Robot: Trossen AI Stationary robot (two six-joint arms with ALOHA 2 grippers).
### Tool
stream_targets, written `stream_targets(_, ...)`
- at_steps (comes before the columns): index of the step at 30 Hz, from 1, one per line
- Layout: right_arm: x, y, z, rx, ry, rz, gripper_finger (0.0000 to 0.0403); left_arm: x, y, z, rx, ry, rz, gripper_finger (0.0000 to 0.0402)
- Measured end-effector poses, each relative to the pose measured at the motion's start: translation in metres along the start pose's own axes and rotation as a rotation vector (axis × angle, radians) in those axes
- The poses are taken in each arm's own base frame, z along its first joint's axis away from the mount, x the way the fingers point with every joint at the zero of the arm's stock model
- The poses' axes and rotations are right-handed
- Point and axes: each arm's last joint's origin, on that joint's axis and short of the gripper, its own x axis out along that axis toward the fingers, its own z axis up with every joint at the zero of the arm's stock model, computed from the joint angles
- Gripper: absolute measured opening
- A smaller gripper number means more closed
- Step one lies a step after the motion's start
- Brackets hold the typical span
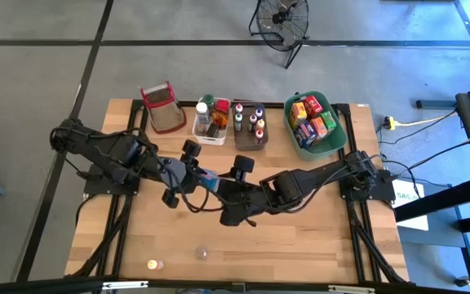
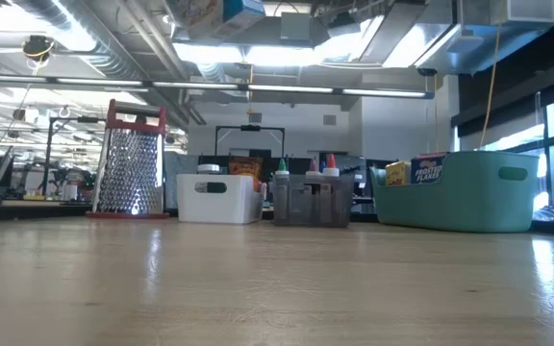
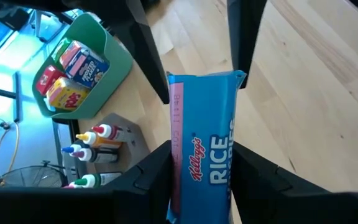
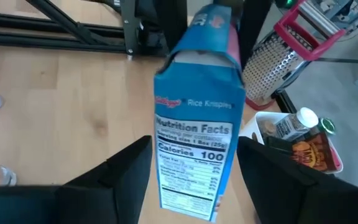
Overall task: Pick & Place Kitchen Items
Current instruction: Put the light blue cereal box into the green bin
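**High view: blue cereal box between two arms, mid-surface**

High view: both dark arms meeting above the middle of the wooden surface (image 1: 300,237), small blue Rice Krispies cardboard box (image 1: 208,181) between them, lifted clear of the wood. Left gripper (image 3: 201,165) with jaws clamped on the box's two broad faces, seen in the left wrist view. Right gripper (image 4: 194,155) around the box's other end, jaws apart, one on each side of the nutrition-facts panel, gaps visible on both sides. Along the far edge: red-rimmed metal grater (image 1: 161,106), white bin (image 1: 210,131) of jars, grey bin (image 1: 250,140) of capped bottles, green bin (image 1: 337,122) of small boxes. Near edge: two small items, too small to identify.
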Motion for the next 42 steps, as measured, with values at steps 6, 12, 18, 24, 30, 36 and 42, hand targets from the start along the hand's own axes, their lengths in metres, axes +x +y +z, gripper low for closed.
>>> stream_targets(6,0.0010,-0.0007,0.0032,0.022,-0.025,0.003,0.0238,0.0000,0.0005,0.0016,-0.006,-0.016,0.005,0.0138)
stream_targets(12,0.0054,-0.0061,0.0042,0.024,-0.018,0.005,0.0238,0.0000,0.0009,0.0024,-0.009,-0.023,0.009,0.0138)
stream_targets(18,0.0070,-0.0072,0.0043,0.016,-0.006,0.044,0.0231,0.0000,0.0007,0.0025,0.000,-0.024,0.006,0.0138)
stream_targets(24,0.0069,-0.0072,0.0043,0.016,-0.006,0.048,0.0195,-0.0001,0.0003,0.0026,0.001,-0.028,-0.006,0.0138)
stream_targets(30,0.0069,-0.0072,0.0043,0.009,-0.006,0.047,0.0174,-0.0001,0.0007,0.0036,-0.026,-0.039,-0.004,0.0139)
stream_targets(36,0.0070,-0.0075,0.0042,0.009,-0.006,0.043,0.0173,-0.0003,0.0023,0.0080,-0.103,-0.078,0.027,0.0139)
stream_targets(42,0.0069,-0.0076,0.0039,0.006,-0.002,0.042,0.0172,-0.0003,0.0018,0.0089,-0.122,-0.085,0.023,0.0145)
